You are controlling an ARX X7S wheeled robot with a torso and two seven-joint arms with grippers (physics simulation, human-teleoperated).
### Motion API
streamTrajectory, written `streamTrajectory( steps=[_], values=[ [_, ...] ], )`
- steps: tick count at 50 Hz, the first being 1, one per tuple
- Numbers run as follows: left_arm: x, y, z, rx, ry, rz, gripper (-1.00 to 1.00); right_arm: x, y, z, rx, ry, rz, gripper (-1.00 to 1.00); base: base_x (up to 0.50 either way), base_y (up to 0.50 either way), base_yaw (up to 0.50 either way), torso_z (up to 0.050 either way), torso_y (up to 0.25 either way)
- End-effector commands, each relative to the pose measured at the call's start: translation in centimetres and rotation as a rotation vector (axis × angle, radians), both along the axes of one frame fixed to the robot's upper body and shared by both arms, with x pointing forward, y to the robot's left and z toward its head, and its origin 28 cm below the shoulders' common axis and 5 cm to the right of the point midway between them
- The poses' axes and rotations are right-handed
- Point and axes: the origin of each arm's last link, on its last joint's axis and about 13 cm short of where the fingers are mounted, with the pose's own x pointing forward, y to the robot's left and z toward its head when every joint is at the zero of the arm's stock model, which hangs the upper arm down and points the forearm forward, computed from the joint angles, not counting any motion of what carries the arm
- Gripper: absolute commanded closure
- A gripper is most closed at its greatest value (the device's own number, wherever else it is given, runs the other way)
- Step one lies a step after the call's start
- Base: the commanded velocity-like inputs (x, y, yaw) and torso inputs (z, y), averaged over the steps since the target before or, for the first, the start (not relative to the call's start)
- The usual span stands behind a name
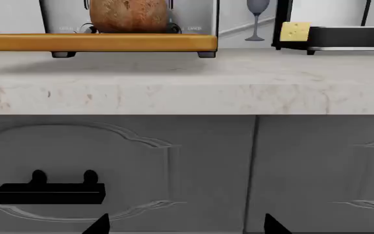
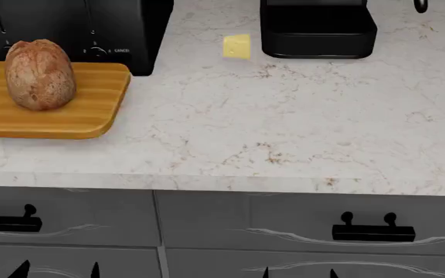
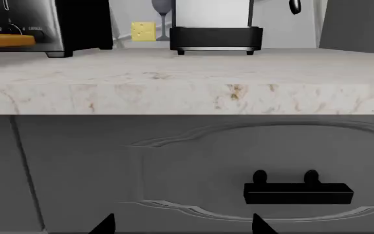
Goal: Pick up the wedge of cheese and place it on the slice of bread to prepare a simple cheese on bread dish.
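The wedge of cheese [image 2: 237, 47] is small and pale yellow and lies far back on the counter beside a black appliance; it shows too in the left wrist view [image 1: 295, 31] and the right wrist view [image 3: 142, 31]. The brown loaf of bread [image 2: 40, 74] sits on the orange cutting board [image 2: 91, 110] at the left, and shows in the left wrist view [image 1: 130, 15]. My left gripper [image 2: 56, 270] and right gripper [image 2: 298, 273] hang low before the drawer fronts, below the counter edge. Both are open and empty, only the fingertips [image 1: 99, 225] [image 3: 104, 224] showing.
A black toaster [image 2: 122, 32] stands behind the board. A black appliance [image 2: 319, 29] stands right of the cheese. A wine glass [image 1: 257, 14] stands at the back. Grey drawers with black handles [image 2: 373, 232] lie under the marble counter edge [image 2: 230, 179].
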Motion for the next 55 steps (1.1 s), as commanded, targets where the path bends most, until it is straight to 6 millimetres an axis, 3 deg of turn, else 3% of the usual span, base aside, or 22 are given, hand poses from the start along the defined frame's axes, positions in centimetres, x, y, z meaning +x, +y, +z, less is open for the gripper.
streamTrajectory(
  steps=[1,2,21,55],
  values=[
    [-0.16,0.13,-0.33,0.094,-0.005,-0.002,-1.00,0.02,0.02,0.19,0.000,0.000,0.000,-1.00,0.00,0.00,0.00,0.000,0.000],
    [-0.03,0.19,0.04,-0.016,0.001,0.006,-1.00,0.02,-0.07,-0.08,-0.002,-0.005,-0.006,-1.00,0.00,0.00,0.00,0.000,0.000],
    [-0.26,0.39,-0.02,-0.028,-0.047,-0.016,-1.00,-0.15,0.05,0.07,0.002,-0.004,-0.002,-1.00,0.00,0.00,0.00,0.001,0.000],
    [-0.27,0.53,0.16,-0.052,-0.057,-0.023,-1.00,0.02,-0.07,-0.13,-0.006,-0.008,-0.011,-1.00,0.00,0.00,0.00,0.049,0.000]
  ],
)
